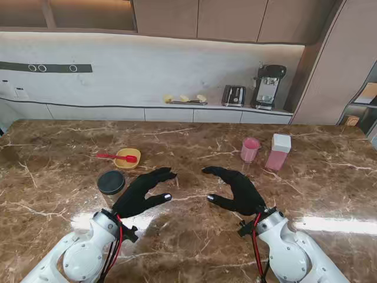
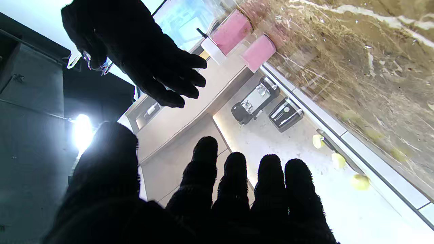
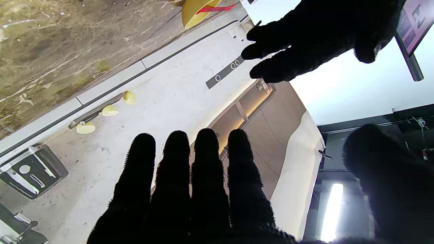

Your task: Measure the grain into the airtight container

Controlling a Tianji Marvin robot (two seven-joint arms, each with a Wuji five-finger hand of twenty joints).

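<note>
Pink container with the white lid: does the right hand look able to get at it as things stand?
Probably yes. The right hand is open, holding nothing, and the pink container stands farther from me, slightly right, with bare table between. The pink cup stands close on its left.

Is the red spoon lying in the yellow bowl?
Yes, the red spoon rests across the yellow bowl, with its handle sticking out over the rim toward the robot's left.
</note>
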